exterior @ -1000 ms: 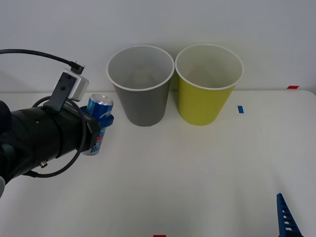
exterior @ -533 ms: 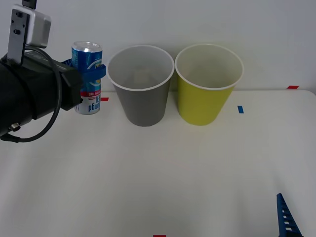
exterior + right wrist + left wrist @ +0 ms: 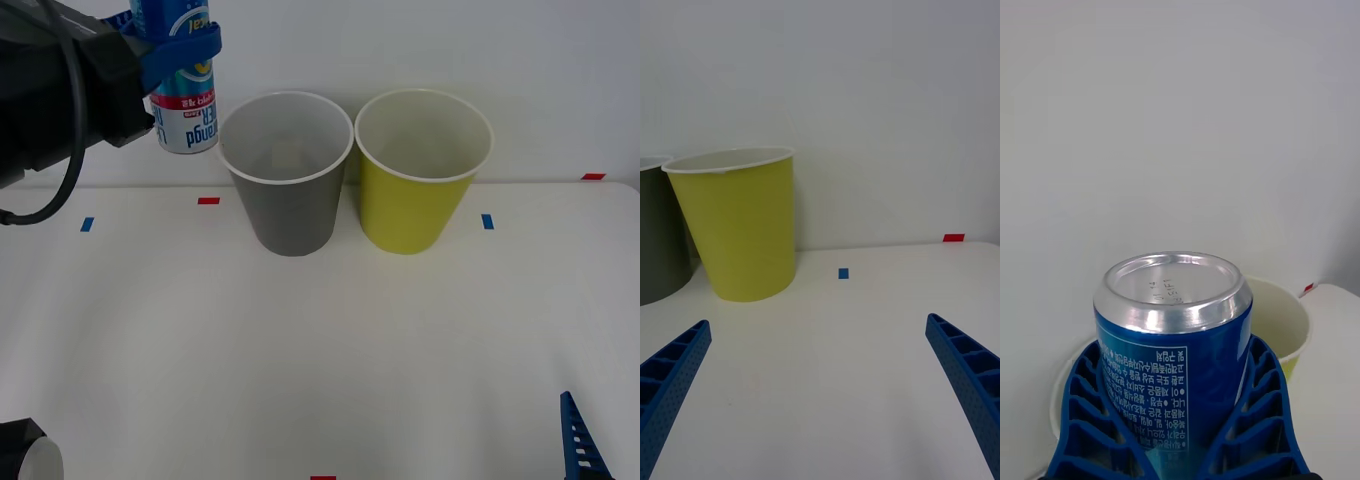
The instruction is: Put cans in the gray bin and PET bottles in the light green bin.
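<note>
can (image 3: 184, 100) rose since earlier frame, upright, long axis vertical | left gripper (image 3: 176, 45) clamped it, left of gray bin (image 3: 288, 190) | right gripper (image 3: 820, 375) spread apart

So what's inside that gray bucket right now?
The gray bin looks empty: only its pale inner wall and part of the bottom show, while the near wall covers the rest. The can is outside it, clamped in the left gripper, up beside the rim.
</note>
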